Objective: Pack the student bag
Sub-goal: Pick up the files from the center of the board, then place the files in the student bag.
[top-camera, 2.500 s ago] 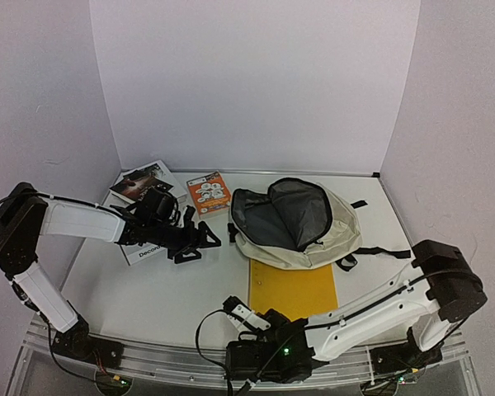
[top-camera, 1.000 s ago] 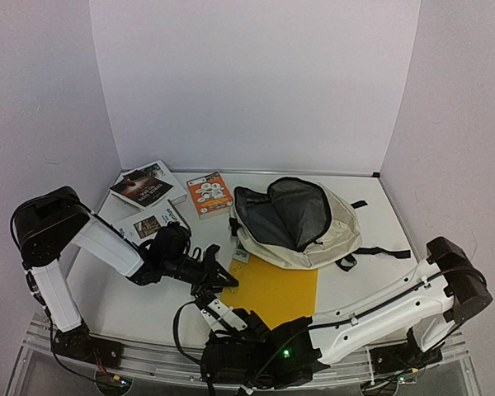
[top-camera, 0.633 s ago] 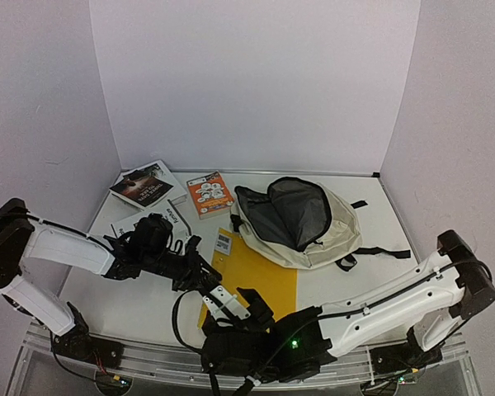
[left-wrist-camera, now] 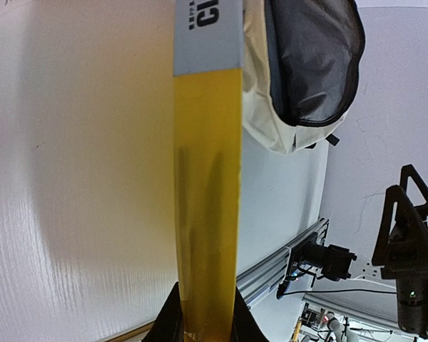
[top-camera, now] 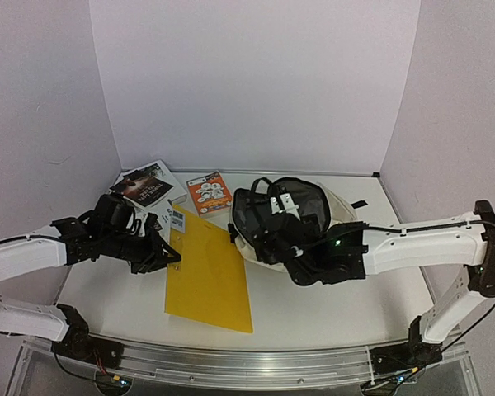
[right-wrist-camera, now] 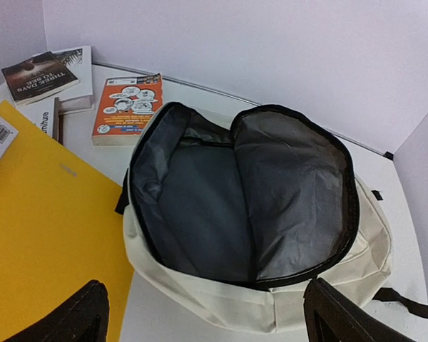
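The student bag point(top-camera: 338, 235) is being shown lying toward the far right of the worktop point(top-camera: 338, 305), with its main compartment unzipped and gaping. The grey lining is being seen in full only in the right wrist view. From above, much of the opening is being covered by the right gripper point(right-wrist-camera: 203, 299), which is hanging over the bag. Its fingers point(right-wrist-camera: 82, 317) are being held spread wide, one at each lower corner of that view, and are gripping nothing.

The left gripper point(left-wrist-camera: 203, 324) is being clamped on the left edge of a yellow folder point(top-camera: 210, 272), just beside the bag. In the left wrist view the folder is being seen edge-on, pinched between the two nearly closed fingers. The top view is not making that grip clear. A barcode label point(top-camera: 177, 219) is being shown at the folder's far corner.

Toward the far left corner, a dark book point(top-camera: 144, 186) and an orange book point(top-camera: 209, 194) are being seen flat, with a white booklet point(top-camera: 153, 221) partly hidden behind the left gripper.
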Robot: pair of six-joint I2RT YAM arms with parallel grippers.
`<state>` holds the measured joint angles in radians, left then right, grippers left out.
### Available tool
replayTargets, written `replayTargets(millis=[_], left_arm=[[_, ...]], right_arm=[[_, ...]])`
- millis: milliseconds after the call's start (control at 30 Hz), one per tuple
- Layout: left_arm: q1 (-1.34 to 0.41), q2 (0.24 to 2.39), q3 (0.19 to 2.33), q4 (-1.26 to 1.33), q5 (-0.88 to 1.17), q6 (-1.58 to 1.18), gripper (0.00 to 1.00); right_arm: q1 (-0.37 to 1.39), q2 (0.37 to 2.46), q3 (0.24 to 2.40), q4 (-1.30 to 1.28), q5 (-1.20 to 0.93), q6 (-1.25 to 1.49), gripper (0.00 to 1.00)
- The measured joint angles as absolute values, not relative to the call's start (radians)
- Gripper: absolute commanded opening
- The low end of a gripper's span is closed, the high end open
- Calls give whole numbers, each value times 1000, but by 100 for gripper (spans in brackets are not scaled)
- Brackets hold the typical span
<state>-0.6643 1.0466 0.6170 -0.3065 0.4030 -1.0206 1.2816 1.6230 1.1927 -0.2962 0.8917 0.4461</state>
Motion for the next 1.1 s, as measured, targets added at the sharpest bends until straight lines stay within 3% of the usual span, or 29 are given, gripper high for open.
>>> replayTargets(millis=[333, 567, 733, 1100], left_arm=[[-587, 1164, 937, -483, 385, -774, 7], [-583, 1188, 1035, -498, 417, -640, 7], [-582, 1198, 1076, -496, 512, -538, 7], [-584, 1314, 1184, -502, 852, -363, 7]], right_arm=[[892, 1383, 1143, -196, 602, 347, 98], [731, 1371, 1117, -181, 399, 307, 98], [587, 1347, 1127, -180, 105, 249, 98], [577, 1383, 1372, -211, -436, 128, 98]])
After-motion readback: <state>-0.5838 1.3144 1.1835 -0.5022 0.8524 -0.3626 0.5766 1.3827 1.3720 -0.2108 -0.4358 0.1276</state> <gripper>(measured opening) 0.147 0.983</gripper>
